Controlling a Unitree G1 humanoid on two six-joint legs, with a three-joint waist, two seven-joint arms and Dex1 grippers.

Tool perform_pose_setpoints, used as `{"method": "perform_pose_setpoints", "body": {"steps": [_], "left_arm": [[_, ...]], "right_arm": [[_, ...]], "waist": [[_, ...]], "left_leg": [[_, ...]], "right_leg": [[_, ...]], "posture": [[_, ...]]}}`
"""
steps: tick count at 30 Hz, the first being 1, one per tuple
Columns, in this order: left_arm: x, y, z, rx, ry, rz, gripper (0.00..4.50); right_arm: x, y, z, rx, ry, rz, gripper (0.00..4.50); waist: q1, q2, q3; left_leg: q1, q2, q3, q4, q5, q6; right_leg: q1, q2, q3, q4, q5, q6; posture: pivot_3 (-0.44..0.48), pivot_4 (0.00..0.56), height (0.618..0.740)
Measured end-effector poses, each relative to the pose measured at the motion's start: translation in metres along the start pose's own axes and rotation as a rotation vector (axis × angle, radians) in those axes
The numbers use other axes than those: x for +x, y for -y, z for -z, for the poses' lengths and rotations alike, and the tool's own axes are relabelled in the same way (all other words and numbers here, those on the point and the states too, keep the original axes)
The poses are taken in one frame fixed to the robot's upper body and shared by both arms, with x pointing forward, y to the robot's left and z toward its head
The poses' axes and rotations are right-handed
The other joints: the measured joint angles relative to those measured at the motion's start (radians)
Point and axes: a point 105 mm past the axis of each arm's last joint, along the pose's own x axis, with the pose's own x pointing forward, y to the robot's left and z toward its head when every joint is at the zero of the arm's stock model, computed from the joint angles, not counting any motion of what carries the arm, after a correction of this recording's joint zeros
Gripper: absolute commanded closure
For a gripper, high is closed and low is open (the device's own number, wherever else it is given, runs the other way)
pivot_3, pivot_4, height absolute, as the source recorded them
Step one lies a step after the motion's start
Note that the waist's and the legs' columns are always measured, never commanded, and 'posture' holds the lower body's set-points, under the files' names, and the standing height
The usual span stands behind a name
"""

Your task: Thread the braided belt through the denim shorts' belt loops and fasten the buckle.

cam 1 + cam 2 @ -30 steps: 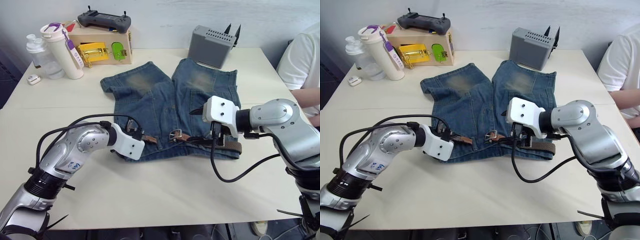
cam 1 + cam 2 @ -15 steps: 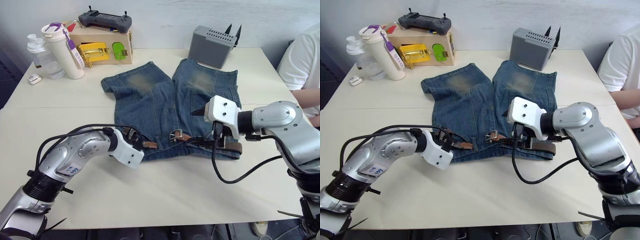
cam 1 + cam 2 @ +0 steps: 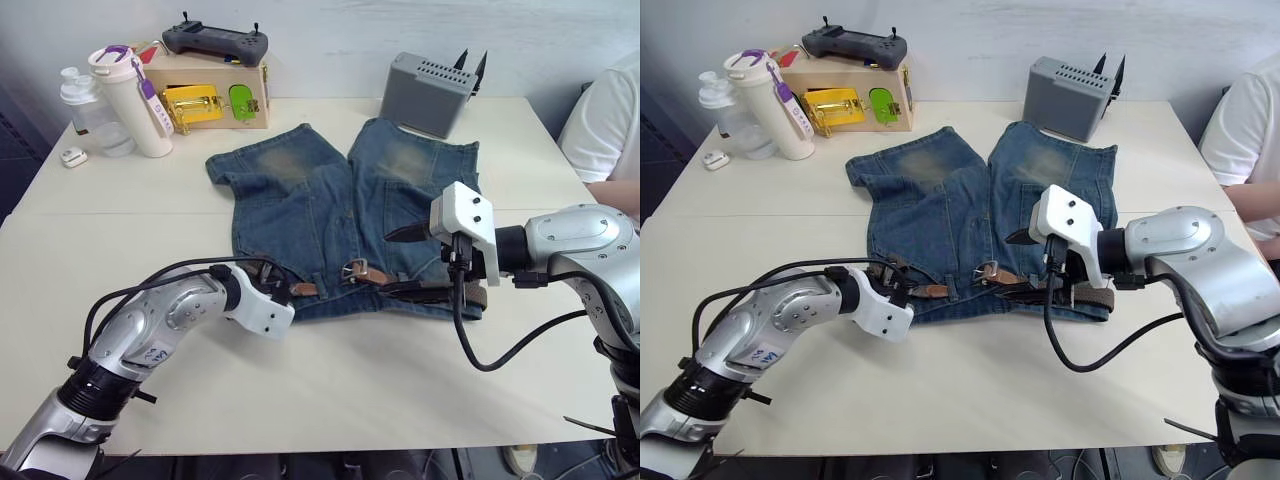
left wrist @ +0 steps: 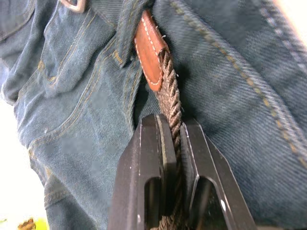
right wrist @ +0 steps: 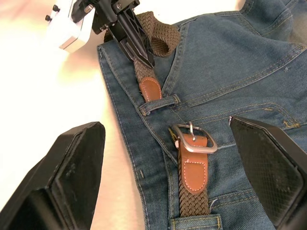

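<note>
1. You've got the table carrying it all; no brand, label or writing reads clearly on anything.
2. Your denim shorts lie flat mid-table, legs toward the far edge, waistband toward the near edge, faded patches on both legs.
3. Your right gripper hovers just above the waistband, fingers spread wide on either side of the buckle.
4. The braided belt runs dark brown along the waistband, partly threaded.
5. Your left gripper pinches the braid just behind the tan tip.
6. That tip sits at a belt loop; the silver buckle lies just beside it, unfastened.
</note>
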Motion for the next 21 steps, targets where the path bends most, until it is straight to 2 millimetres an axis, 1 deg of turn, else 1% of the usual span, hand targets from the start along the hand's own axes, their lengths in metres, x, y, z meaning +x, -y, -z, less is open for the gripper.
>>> {"method": "perform_pose_setpoints", "body": {"steps": [6, 8, 10, 11, 17, 21], "left_arm": [[0.005, 0.000, -0.003, -0.011, -0.002, -0.001, 4.50], [0.008, -0.003, -0.008, -0.011, 0.012, -0.007, 4.50], [0.016, -0.008, -0.019, -0.002, 0.046, -0.015, 4.50], [0.019, -0.009, -0.021, -0.006, 0.053, -0.015, 4.50], [0.023, -0.011, -0.024, -0.026, 0.062, -0.016, 4.50], [0.021, -0.009, -0.021, -0.025, 0.053, -0.004, 4.50]], "right_arm": [[0.000, 0.001, -0.002, -0.002, 0.002, 0.002, 0.10], [-0.001, 0.001, -0.002, -0.004, 0.002, 0.006, 0.10], [-0.002, 0.002, -0.003, -0.002, -0.001, 0.014, 0.10], [-0.001, 0.002, -0.003, 0.000, -0.001, 0.015, 0.10], [-0.002, 0.004, -0.001, 0.012, -0.012, 0.031, 0.10], [-0.003, 0.003, -0.002, 0.013, -0.010, 0.031, 0.10]], "waist": [[-0.001, 0.000, 0.000], [0.002, 0.000, 0.000], [0.005, 0.000, 0.000], [0.005, 0.000, 0.000], [0.005, 0.001, -0.001], [0.003, 0.001, -0.001]], "left_leg": [[0.000, 0.000, 0.000, 0.000, 0.000, 0.000], [0.000, 0.000, 0.000, 0.000, 0.000, 0.000], [0.000, 0.000, 0.000, 0.000, 0.000, 0.000], [0.000, 0.000, 0.000, 0.001, 0.000, 0.000], [0.000, 0.000, 0.000, 0.001, 0.000, 0.000], [0.000, 0.000, 0.000, 0.001, 0.000, 0.000]], "right_leg": [[0.000, 0.000, 0.000, 0.000, 0.000, 0.000], [0.000, 0.000, 0.000, 0.000, 0.000, 0.000], [0.001, 0.000, 0.000, 0.000, 0.000, 0.000], [0.001, 0.000, 0.000, 0.000, 0.000, 0.000], [0.001, 0.000, 0.000, 0.000, 0.000, 0.000], [0.001, 0.000, 0.000, 0.000, 0.000, 0.000]], "posture": [[0.000, 0.150, 0.735], [0.000, 0.150, 0.735], [0.000, 0.150, 0.735], [0.000, 0.150, 0.735], [0.000, 0.150, 0.735], [0.000, 0.150, 0.735]]}}
